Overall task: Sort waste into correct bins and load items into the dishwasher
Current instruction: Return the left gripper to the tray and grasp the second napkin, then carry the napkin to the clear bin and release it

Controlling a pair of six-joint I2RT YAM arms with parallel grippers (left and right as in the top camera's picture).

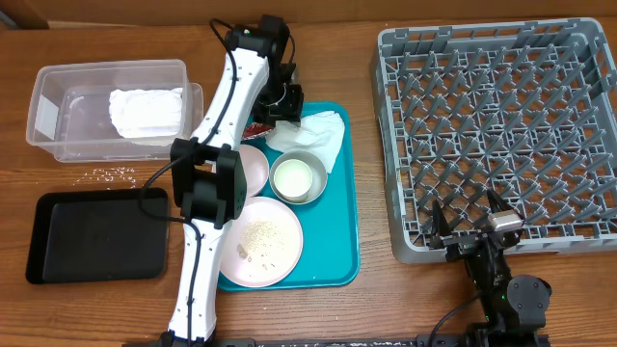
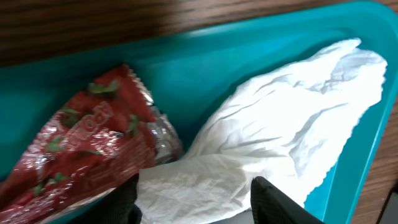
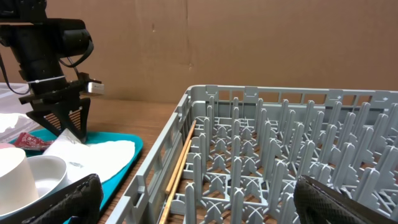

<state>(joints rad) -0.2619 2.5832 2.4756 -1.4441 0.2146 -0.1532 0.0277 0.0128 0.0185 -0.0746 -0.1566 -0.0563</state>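
Left gripper (image 2: 194, 200): fingers half spread astride the white napkin (image 1: 313, 140) at the teal tray's (image 1: 347, 231) 12 o'clock end; whether they clamp it cannot be told.
Red wrapper (image 2: 81, 143): touching the napkin, at its 9 o'clock.
Right gripper (image 1: 469, 220): spread wide, empty, at the grey dish rack's (image 1: 501, 125) 6 o'clock rim.

Wooden bench (image 1: 318, 308): clear tub (image 1: 82, 82) far L, black tray (image 1: 96, 236) nearer, w/ crumbs (image 1: 114, 174) loose btwn them. Teal tray (image 1: 347, 222) centre. Grey rack (image 1: 501, 135) R.
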